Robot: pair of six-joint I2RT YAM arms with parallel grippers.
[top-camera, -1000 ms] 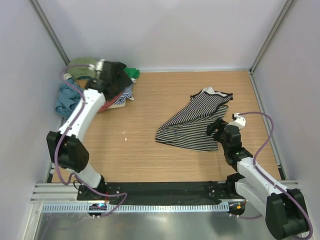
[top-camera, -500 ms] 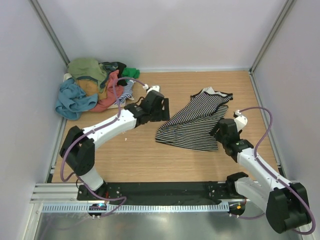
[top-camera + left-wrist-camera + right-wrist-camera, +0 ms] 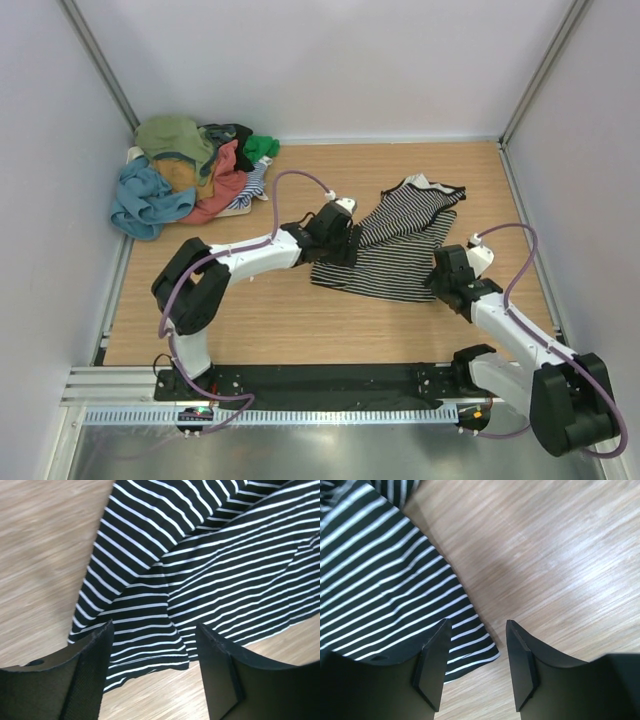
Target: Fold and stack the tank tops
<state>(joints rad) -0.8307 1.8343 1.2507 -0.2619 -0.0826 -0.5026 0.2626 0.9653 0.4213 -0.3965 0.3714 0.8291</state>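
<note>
Top external view: a thin black-and-white striped cloth tank top [image 3: 400, 245] lies rumpled and spread on the light wooden tabletop [image 3: 290, 320], right of the frame's centre. The left gripper [image 3: 338, 243] sits at its left edge, and the right gripper [image 3: 441, 272] at its lower right corner. In the left wrist view the black fingers [image 3: 85, 680] stand apart over the striped hem, clamping nothing. In the right wrist view they are likewise parted, straddling the cloth's corner. A heap of olive, teal-blue, coral, mustard and green tank tops [image 3: 185, 180] rests in the frame's upper left.
</note>
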